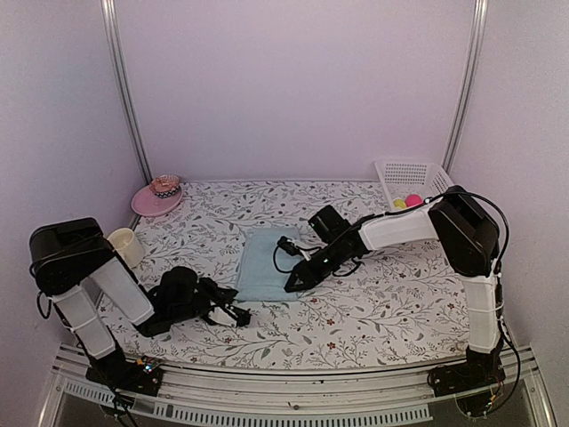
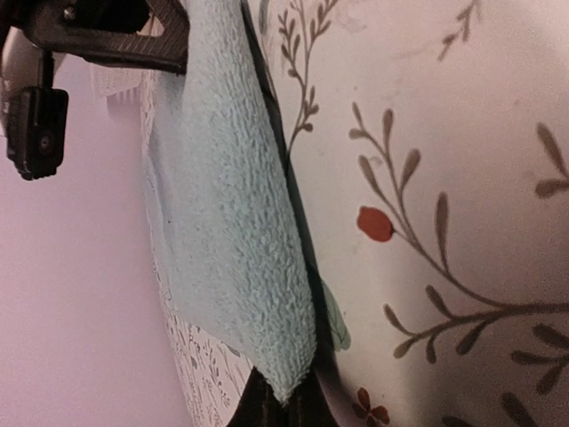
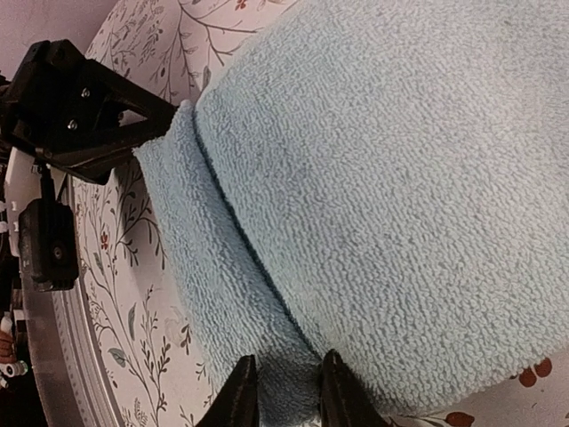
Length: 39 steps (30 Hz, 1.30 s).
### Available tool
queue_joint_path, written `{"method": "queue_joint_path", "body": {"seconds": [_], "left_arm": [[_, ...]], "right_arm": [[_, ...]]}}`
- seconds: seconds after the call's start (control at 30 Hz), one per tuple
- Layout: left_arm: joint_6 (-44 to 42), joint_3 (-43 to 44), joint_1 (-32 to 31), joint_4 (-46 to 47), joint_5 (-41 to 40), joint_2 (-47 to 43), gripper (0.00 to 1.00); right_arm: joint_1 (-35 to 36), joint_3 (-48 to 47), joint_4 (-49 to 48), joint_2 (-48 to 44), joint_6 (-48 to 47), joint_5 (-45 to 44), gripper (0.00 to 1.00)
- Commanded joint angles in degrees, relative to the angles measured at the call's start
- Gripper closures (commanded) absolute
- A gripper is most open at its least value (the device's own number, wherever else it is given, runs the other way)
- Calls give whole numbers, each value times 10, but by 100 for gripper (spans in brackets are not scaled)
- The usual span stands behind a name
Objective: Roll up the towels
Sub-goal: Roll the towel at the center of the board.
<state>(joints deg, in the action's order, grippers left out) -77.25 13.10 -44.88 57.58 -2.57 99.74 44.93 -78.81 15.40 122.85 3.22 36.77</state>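
Observation:
A pale aqua towel [image 1: 265, 253] lies flat on the flowered tablecloth in the middle of the table. My left gripper [image 1: 242, 313] lies low at the towel's near left corner. In the left wrist view that corner [image 2: 289, 378] is pinched in the shut left gripper [image 2: 284, 411], and the towel [image 2: 222, 222] stretches away from it. My right gripper [image 1: 291, 286] is at the near right corner. In the right wrist view its fingertips [image 3: 240, 396] sit either side of a doubled edge of the towel [image 3: 382, 178], and the right gripper [image 3: 286, 396] is opening.
A pink plate with a bowl on it sits at the back left, with a cream cup [image 1: 127, 245] in front of it. A white basket [image 1: 411, 182] holding a yellow ball [image 1: 399, 203] and a pink ball [image 1: 413, 200] stands at the back right. Walls enclose three sides.

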Motion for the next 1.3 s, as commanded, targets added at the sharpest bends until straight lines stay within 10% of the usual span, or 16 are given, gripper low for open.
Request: {"method": "queue_joint_path", "body": {"seconds": [0.0, 0.47, 0.8, 1.27], "left_arm": [[67, 23, 1, -181, 54, -81, 100], [164, 121, 39, -469, 157, -141, 100], [198, 172, 75, -562, 212, -114, 100], [197, 237, 104, -650, 261, -72, 100]], "right_arm": [[-2, 13, 20, -32, -36, -38, 68], [105, 148, -40, -210, -230, -256, 28], [197, 273, -211, -257, -374, -368, 25], [234, 216, -253, -128, -438, -532, 30]]}}
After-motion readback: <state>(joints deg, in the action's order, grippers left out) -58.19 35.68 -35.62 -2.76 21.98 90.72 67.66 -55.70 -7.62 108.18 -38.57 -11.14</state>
